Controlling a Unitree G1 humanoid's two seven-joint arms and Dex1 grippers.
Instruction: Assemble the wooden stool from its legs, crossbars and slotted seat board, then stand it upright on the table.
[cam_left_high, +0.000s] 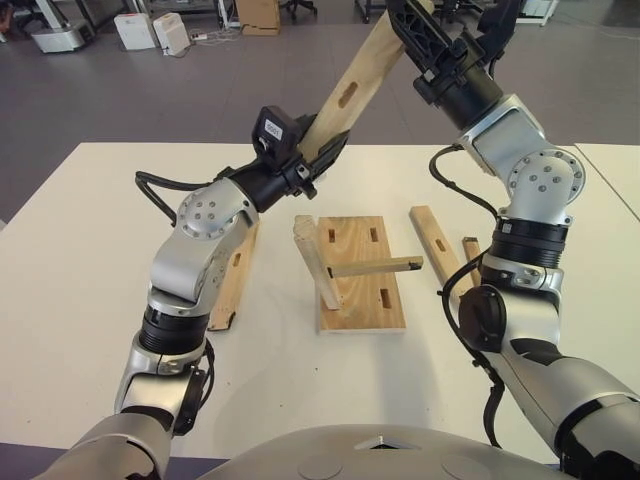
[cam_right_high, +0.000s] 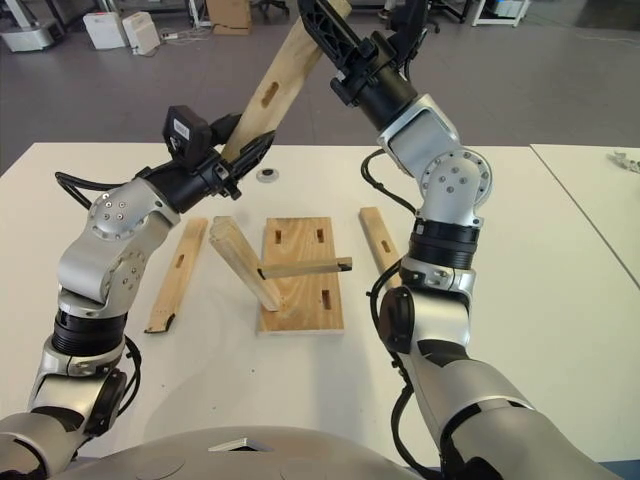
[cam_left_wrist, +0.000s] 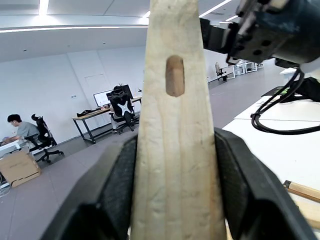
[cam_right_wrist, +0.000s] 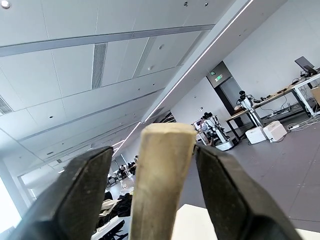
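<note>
Table (cam_left_high: 80, 250): white, all loose parts lie mid-table.

Seat board (cam_left_high: 365, 312): flat, centre of table, long axis running away from the robot, 4 slots facing up.

Held leg (cam_left_high: 365, 70): in the air over the table's far half. Long axis diagonal, low end toward the robot's left, high end up and toward its right. 1 oval slot mid-length.
- left gripper (cam_left_high: 322, 150) clamps the low end, fingers tight on both sides.
- right gripper (cam_left_high: 412, 28) is closed around the high end.

Flat leg (cam_right_high: 180, 272): on the table left of the seat board, long axis roughly parallel to it. Right eye view shows it whole with its slot; in the left eye view the left arm covers only a small part of it.

Tilted leg (cam_left_high: 318, 265): foot on the seat board, leaning toward the far left.

Side leg (cam_left_high: 435, 245): flat on the table just right of the board.

Crossbar (cam_left_high: 378, 266): plugged into the tilted leg, pointing right, over the board.

Left wrist view: slot runs along the leg, right gripper at the far end. Right wrist view: rounded end grain between 2 fingers (cam_right_wrist: 80, 200).

Small dark round object (cam_right_high: 268, 177): far side of the table.
</note>
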